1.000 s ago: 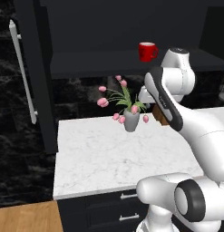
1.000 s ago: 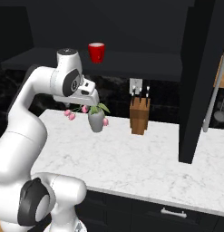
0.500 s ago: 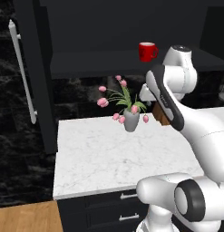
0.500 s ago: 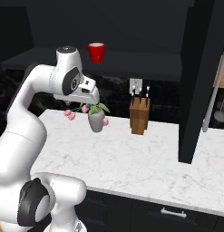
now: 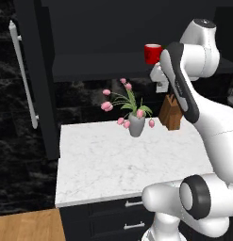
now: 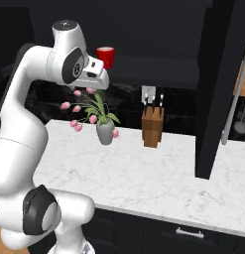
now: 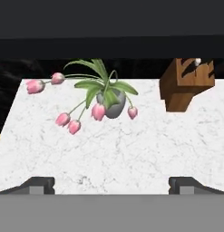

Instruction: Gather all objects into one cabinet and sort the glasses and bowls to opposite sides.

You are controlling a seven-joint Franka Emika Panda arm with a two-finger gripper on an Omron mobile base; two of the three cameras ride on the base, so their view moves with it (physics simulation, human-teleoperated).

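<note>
- While our end effector hangs high over the counter, its fingertips stand wide apart with nothing between them, so we read it as open and empty.
- We see one red cup standing upright on the dark shelf of the open cabinet, near the hand and just above it in both base views.
- We also see the cabinet door swung out at the left, its long silver bar handle facing us.
- We cannot find the bowl, the other red cup or the grey-beige cup from here, so we judge the gathering far from done.
- Below the hand sit a flower vase with pink tulips and a wooden knife block, apart from each other on the marble.
- Our main risk: the forearm is close to the red cup, and a swing or lift toward the shelf could knock it over or off the edge.
- A low sweep across the counter could catch the trailing tulips and tip the vase.
- Reaching past the shelf lip blind, we could strike its front edge with the fingers.
</note>
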